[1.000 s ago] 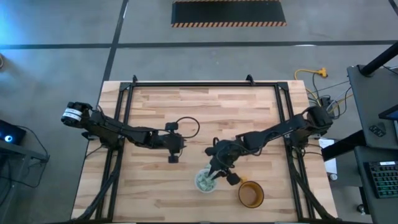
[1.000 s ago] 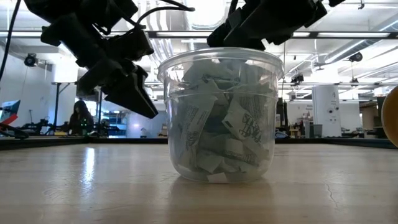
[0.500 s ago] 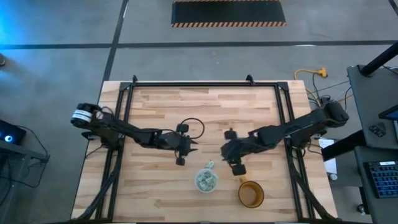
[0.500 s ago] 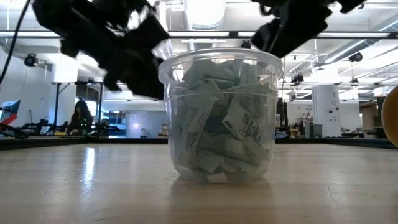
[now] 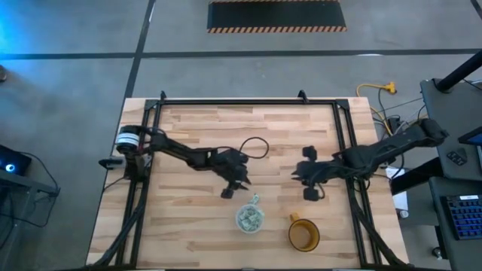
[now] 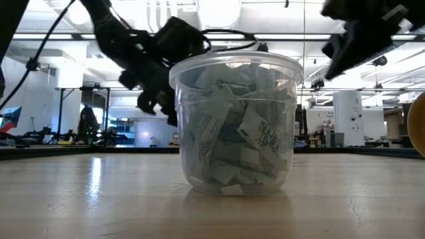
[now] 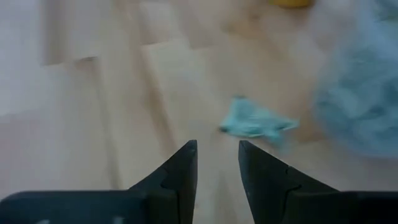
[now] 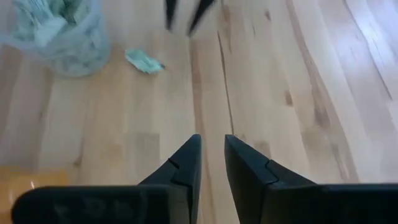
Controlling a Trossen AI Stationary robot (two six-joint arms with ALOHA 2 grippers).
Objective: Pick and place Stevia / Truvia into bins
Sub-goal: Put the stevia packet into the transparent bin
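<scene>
The clear cup [image 5: 249, 218] stands on its base near the table's near edge, filled with pale green and white sachets [image 6: 232, 133]. One loose sachet [image 5: 254, 199] lies flat on the wood just beyond the cup's far side; it also shows in the left wrist view as the sachet [image 7: 255, 122] and in the right wrist view as the sachet [image 8: 144, 61]. My left gripper [image 5: 242, 184] hovers a little to the left and far side of that sachet, open by a narrow gap and empty. My right gripper [image 5: 299, 175] hangs to the right of the cup, open by a narrow gap and empty [image 8: 213, 142].
An amber-orange mug [image 5: 303, 235] stands to the right of the cup near the table's near edge. Bare wood [image 5: 248, 135] stretches across the middle and far part of the table. Black frame rails [image 5: 154, 150] run along the left and right sides.
My right gripper has drawn back from above the cup toward the table's right and far side. My left gripper has travelled right and slightly nearer, toward the cup. A single sachet, hidden under the right gripper before, now lies in the open beside the cup.
</scene>
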